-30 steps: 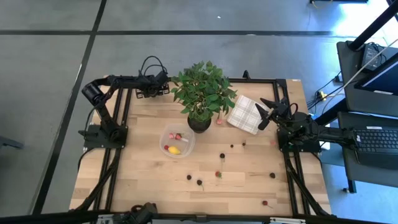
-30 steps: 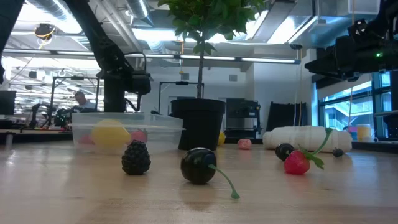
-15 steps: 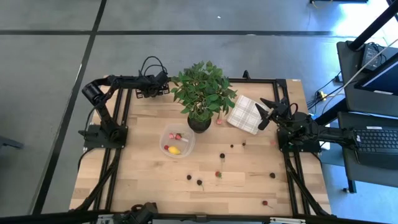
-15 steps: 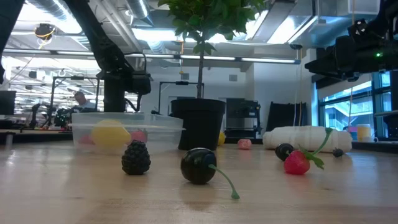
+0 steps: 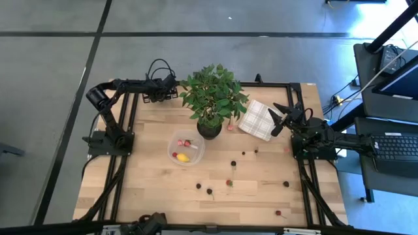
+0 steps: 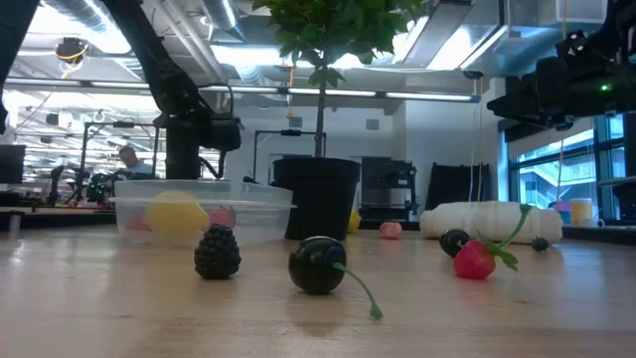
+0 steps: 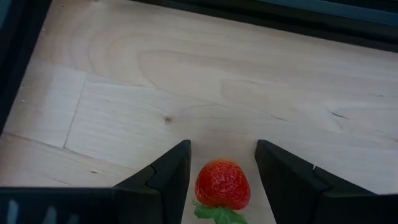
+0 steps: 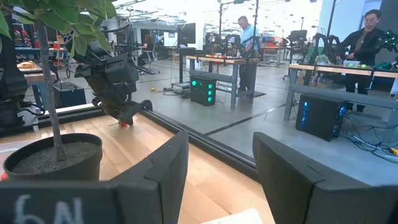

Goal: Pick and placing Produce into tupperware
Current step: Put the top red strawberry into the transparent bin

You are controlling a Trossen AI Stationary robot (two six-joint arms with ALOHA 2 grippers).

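The only readable marking is a pale handwritten "6N" (image 8: pixel 48 208) on the dark body of the right tool's wrist mount, seen in the right wrist view at about 7 o'clock in that frame. Its strokes are faint, so the reading is uncertain. No label, brand, number or sign can be read anywhere else: nothing legible on the desk (image 5: pixel 261 189), and the screens and equipment in the room beyond show lights but no words that can be made out.
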